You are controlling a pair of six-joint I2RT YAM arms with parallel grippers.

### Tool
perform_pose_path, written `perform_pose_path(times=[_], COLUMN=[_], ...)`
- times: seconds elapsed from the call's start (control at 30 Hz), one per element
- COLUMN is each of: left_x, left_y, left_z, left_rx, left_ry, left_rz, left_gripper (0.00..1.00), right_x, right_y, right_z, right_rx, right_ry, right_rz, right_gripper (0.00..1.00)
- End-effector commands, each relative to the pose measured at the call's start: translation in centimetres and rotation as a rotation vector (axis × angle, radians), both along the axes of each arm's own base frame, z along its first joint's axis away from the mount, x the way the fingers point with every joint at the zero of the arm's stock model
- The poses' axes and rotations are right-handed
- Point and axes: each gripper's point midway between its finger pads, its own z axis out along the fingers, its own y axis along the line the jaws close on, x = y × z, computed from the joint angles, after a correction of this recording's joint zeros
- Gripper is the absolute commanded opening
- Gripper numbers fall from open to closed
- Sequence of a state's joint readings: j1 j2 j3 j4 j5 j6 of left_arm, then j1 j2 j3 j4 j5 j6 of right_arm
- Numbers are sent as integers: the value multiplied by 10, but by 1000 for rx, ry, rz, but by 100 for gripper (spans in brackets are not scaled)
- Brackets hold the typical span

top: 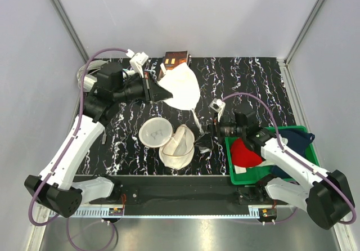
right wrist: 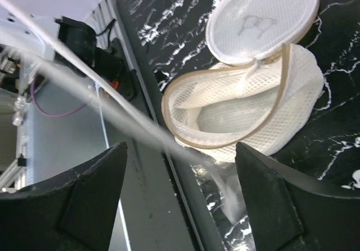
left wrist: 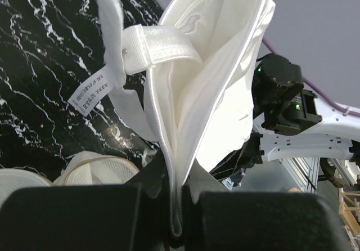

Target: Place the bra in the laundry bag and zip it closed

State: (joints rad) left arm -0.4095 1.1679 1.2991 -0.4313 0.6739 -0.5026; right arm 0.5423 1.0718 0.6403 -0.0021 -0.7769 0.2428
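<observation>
The white padded bra (top: pixel 181 86) hangs folded above the table's back middle, pinched at its edge by my left gripper (top: pixel 166 93). In the left wrist view the folded cups (left wrist: pixel 214 65) rise from the shut gripper (left wrist: pixel 177 209), with a strap and a label (left wrist: pixel 90 90) to the left. One thin strap (top: pixel 194 115) dangles toward the laundry bag (top: pixel 178 147), which lies unzipped, its flat lid (top: pixel 155 131) folded aside. My right gripper (top: pixel 204 139) is open and empty just right of the bag. In the right wrist view the open bag (right wrist: pixel 247 116) lies beyond that gripper (right wrist: pixel 180 200), and the blurred strap (right wrist: pixel 129 121) crosses in front.
A green bin (top: pixel 270 178) at front right holds a red cloth (top: pixel 245 153) and a dark blue cloth (top: pixel 293 139). A brown box (top: pixel 175 57) stands at the back edge behind the bra. Cables and white-grey gear (top: pixel 90 71) lie at back left.
</observation>
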Motion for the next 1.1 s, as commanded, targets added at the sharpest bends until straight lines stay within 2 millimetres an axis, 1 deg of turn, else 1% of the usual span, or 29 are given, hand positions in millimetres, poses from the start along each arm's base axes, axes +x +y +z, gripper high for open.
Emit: perform_pose_path(times=[0.0, 0.03, 0.07, 0.1, 0.13, 0.17, 0.23, 0.27, 0.3, 0.33, 0.37, 0.4, 0.43, 0.47, 0.5, 0.57, 0.63, 0.7, 0.73, 0.77, 0.8, 0.83, 0.93, 1.07], left_x=[-1, -1, 0, 1, 2, 3, 1, 1, 1, -1, -2, -3, -5, -5, -8, -10, -13, -16, -17, -18, -20, -22, -26, -29], left_y=[0, 1, 2, 3, 4, 6, 6, 6, 6, 7, 7, 6, 7, 7, 7, 7, 6, 5, 5, 5, 5, 5, 4, 3], left_z=[33, 37, 38, 38, 37, 36, 35, 34, 34, 34, 35, 36, 38, 37, 39, 41, 42, 44, 45, 45, 46, 47, 47, 49], left_rx=[-45, -49, -48, -47, -43, -42, -43, -43, -44, -46, -47, -48, -53, -52, -56, -61, -65, -71, -73, -75, -79, -80, -86, -95], left_ry=[-59, -65, -71, -74, -68, -68, -64, -60, -61, -58, -59, -60, -63, -63, -67, -65, -66, -65, -66, -65, -66, -65, -62, -60], left_rz=[-35, -33, -32, -29, -23, -20, -24, -25, -27, -29, -31, -35, -37, -39, -45, -51, -66, -82, -87, -91, -100, -106, -124, -143], left_gripper=[0, 0, 0, 0, 0, 0, 0, 0, 0, 0, 0, 0, 0, 0, 0, 0, 0, 0, 0, 0, 0, 0, 0, 0], right_x=[-11, -13, -14, -15, -17, -19, -25, -24, -24, -23, -17, -18, -15, -11, -11, -8, -5, -4, 0, 1, 5, 8, 14, 13], right_y=[7, 7, 7, 8, 8, 8, 9, 8, 6, 4, 2, 0, -3, -5, -7, -9, -6, -3, 0, 2, 5, 6, 12, 24], right_z=[33, 34, 35, 37, 40, 41, 54, 56, 54, 58, 62, 58, 62, 64, 68, 72, 81, 85, 81, 85, 83, 87, 91, 90], right_rx=[105, 113, 118, 125, 137, 147, 202, 204, 191, 185, 175, 150, 140, 132, 138, 141, 161, 168, 156, 159, 154, 154, 164, 183], right_ry=[-52, -37, -32, -25, -7, 3, -5, -13, -7, -41, -67, -61, -109, -133, -164, -213, -263, -289, -297, -311, -312, -336, -353, -346], right_rz=[51, 51, 53, 59, 59, 60, 78, 62, 50, 40, 8, -2, -13, -42, -46, -56, -42, -19, -7, 5, 11, 15, 31, 81], right_gripper=[81, 63, 52, 38, 28, 22, 20, 23, 32, 46, 52, 62, 76, 88, 99, 100, 100, 100, 100, 100, 100, 100, 100, 99])
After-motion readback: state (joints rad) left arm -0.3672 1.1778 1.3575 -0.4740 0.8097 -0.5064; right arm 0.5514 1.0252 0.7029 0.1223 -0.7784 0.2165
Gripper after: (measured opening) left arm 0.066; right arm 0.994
